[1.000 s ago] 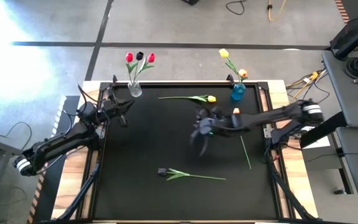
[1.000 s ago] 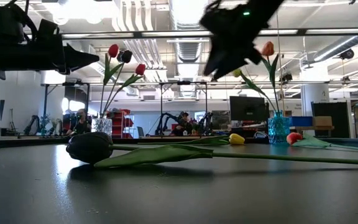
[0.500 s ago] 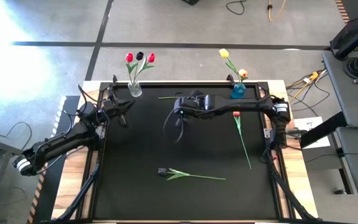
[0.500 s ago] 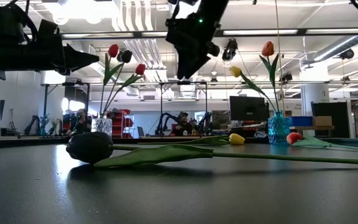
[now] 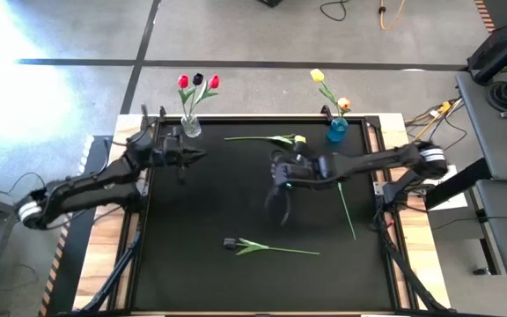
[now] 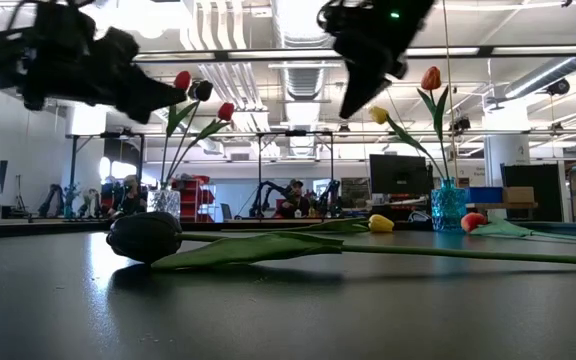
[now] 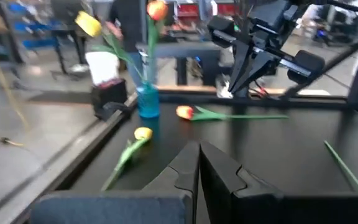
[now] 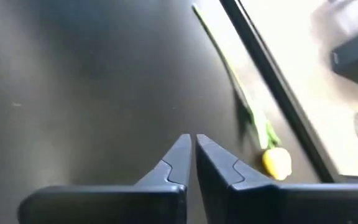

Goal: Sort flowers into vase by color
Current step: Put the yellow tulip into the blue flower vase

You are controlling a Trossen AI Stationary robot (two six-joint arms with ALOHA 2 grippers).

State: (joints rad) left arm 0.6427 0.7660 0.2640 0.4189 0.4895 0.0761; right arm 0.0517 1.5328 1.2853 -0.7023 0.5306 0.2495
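Observation:
My right gripper [image 5: 278, 179] hangs shut and empty over the table's middle, near a yellow flower [image 5: 275, 139] that lies flat on the table with its head [image 8: 276, 162] toward the blue vase [image 5: 337, 130]. That vase holds a yellow and an orange flower. My left gripper [image 5: 197, 156] is shut and empty, raised beside the clear vase [image 5: 190, 128], which holds two red flowers and a dark one. An orange-headed flower [image 7: 185, 112] lies on the table with its stem [image 5: 347, 210] reaching toward the near edge. A dark flower [image 5: 230, 243] lies near the front.
Both vases stand at the table's far edge. The black table top [image 5: 192, 229] has a raised frame round it. Beyond the table the low view shows a workshop with shelves, screens and people far off.
My right gripper has swung toward the table's left edge and then back toward the right, staying above the table. My left gripper has moved toward the table's right, closer to the clear vase. The flowers on the table lie where they lay.

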